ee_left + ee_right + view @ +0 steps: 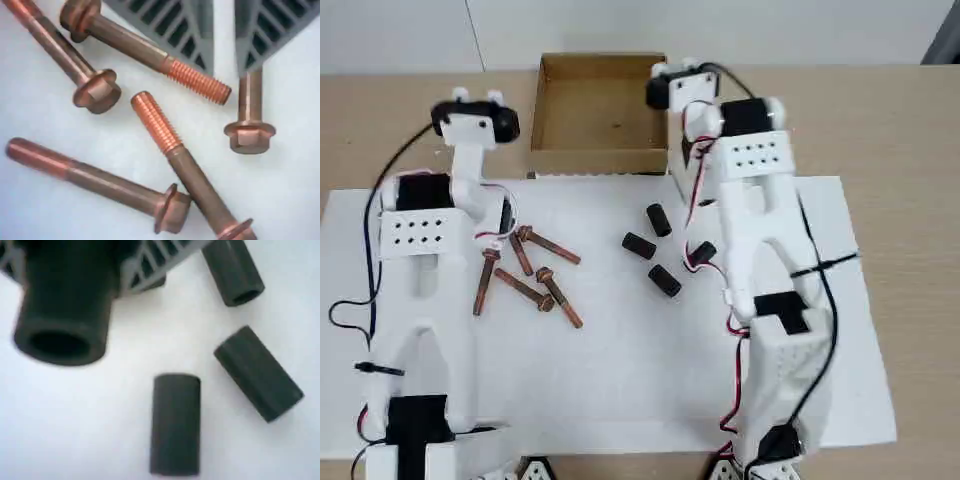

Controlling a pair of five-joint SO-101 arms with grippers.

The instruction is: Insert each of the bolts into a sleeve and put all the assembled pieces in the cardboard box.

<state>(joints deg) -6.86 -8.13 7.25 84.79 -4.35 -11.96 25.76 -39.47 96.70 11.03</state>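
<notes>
Two arms at one tabletop [900,120], so what is it like?
Light wood, with a white sheet [620,380] over most of it and a pale surface [400,30] beyond the far edge. The cardboard box [548,110] sits far and central, at the sheet's far edge.
Where do the bolts [522,288] lie?
Five, copper-coloured, are clustered loosely on the sheet's left half. One [483,285] runs nearly near-to-far, head at the far end. The others slant, with long axes from far left to near right.
And the left gripper [225,65]?
Low over that cluster, released, with bare sheet between its fingers.
The sleeves [639,245]?
Black and short. Four lie on their sides mid-sheet, well apart from the bolts. The far one [659,219] and the near one [665,281] slant far-left to near-right, and the leftmost one runs almost left-right.
The right gripper [78,262]?
Clenched on a fifth sleeve [65,305], close to those four, its open bore facing the wrist camera.
</notes>
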